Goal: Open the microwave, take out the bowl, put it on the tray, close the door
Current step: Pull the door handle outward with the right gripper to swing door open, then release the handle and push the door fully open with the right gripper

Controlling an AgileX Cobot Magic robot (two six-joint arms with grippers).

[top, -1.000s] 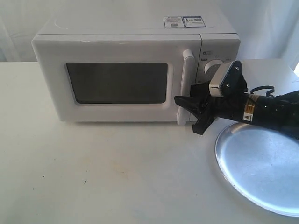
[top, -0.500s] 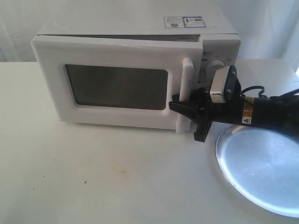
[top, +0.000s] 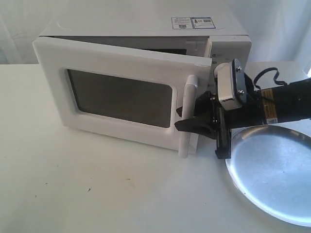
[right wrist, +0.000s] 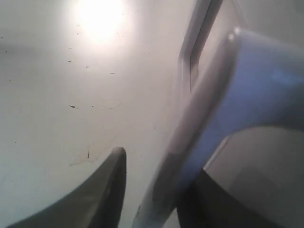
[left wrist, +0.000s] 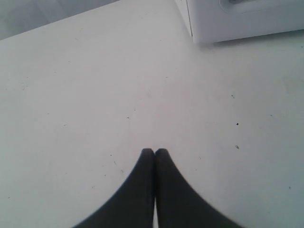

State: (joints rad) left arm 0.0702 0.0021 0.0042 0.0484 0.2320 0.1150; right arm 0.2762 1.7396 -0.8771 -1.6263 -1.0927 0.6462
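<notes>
The white microwave (top: 146,24) stands at the back of the table, and its corner shows in the left wrist view (left wrist: 237,19). Its door (top: 116,97) with the dark window is swung partly open, hinged at the left. My right gripper (top: 199,138) is open and straddles the door's vertical white bar handle (top: 187,116). In the right wrist view the handle (right wrist: 213,109) passes between the fingers (right wrist: 107,190) of the right gripper (right wrist: 159,166), with a gap on one side. The silver tray (top: 272,174) lies at the right. The bowl is hidden. My left gripper (left wrist: 155,152) is shut and empty above bare table.
The white table (top: 97,189) runs out in front of the microwave and to its left. The right arm's black body and cable (top: 282,102) hang over the tray's back rim. A pale curtain forms the backdrop.
The door has swung from shut to partly open. The right gripper came toward the front with the handle, and its wrist turned.
</notes>
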